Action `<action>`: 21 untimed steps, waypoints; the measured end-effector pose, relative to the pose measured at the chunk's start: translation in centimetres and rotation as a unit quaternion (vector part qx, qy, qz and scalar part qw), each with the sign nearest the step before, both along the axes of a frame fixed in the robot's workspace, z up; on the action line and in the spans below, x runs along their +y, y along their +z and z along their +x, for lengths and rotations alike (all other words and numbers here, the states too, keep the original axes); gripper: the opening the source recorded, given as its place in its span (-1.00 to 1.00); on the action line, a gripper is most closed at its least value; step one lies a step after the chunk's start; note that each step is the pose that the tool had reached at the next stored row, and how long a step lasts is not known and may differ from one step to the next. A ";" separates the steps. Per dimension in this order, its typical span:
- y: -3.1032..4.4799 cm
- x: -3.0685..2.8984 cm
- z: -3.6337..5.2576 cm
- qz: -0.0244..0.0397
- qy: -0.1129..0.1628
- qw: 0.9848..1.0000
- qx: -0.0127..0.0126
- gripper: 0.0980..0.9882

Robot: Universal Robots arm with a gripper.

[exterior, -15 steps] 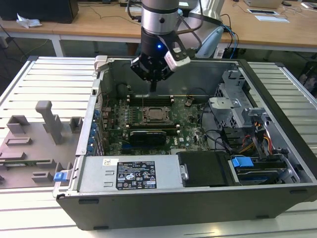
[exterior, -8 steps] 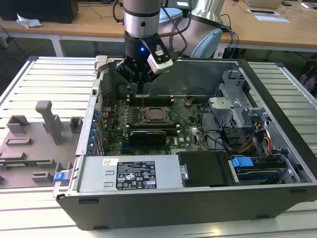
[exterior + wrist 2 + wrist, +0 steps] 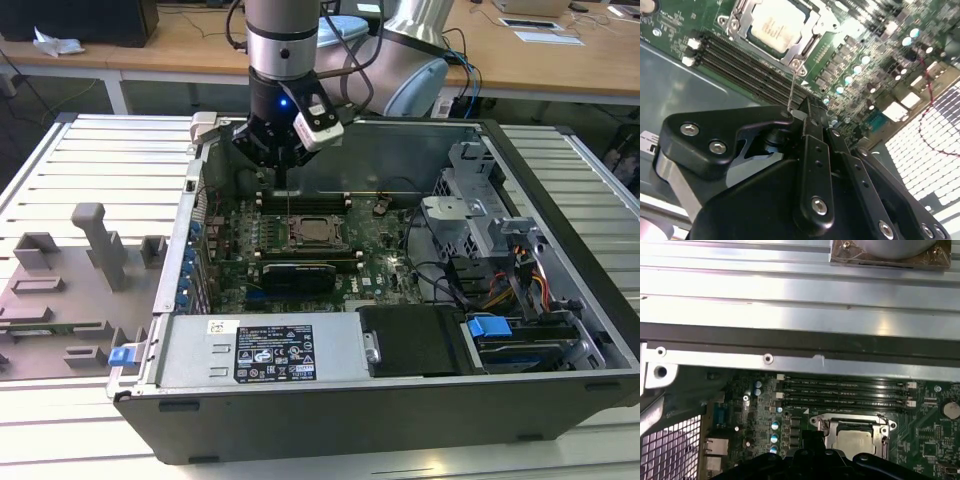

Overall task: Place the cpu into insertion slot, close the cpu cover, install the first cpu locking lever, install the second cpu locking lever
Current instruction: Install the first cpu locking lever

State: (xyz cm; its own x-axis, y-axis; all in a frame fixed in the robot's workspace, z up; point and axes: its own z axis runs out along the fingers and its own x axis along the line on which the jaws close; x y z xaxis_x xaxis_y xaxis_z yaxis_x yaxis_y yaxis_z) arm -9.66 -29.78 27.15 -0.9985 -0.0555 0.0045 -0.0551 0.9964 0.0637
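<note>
The cpu (image 3: 310, 233), pale silver, sits in the insertion slot (image 3: 291, 243) on the green motherboard; both wrist views show it (image 3: 775, 27) (image 3: 855, 441). The cpu cover (image 3: 807, 31) lies flat around it, framing its metal top. A thin wire locking lever (image 3: 792, 85) rises from the socket's corner, standing upright (image 3: 288, 200). My gripper (image 3: 287, 165) hangs straight above the socket, its black fingers (image 3: 812, 125) shut near the lever's top end.
Long memory slots (image 3: 305, 200) run behind the socket, and a black card (image 3: 298, 275) lies in front of it. The case wall (image 3: 400, 150), a drive cage (image 3: 480, 225) with cables and the power supply (image 3: 265, 350) ring the board. Grey fixtures (image 3: 100, 245) stand on the table at the exterior view's left.
</note>
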 end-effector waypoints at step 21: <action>-1.17 0.59 2.08 0.000 0.000 1.000 0.000 -0.98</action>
State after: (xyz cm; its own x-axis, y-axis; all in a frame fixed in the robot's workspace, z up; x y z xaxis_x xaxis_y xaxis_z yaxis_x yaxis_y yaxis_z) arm -7.58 -29.18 25.98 -0.9984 -0.0555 0.0046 -0.0551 0.9964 0.0642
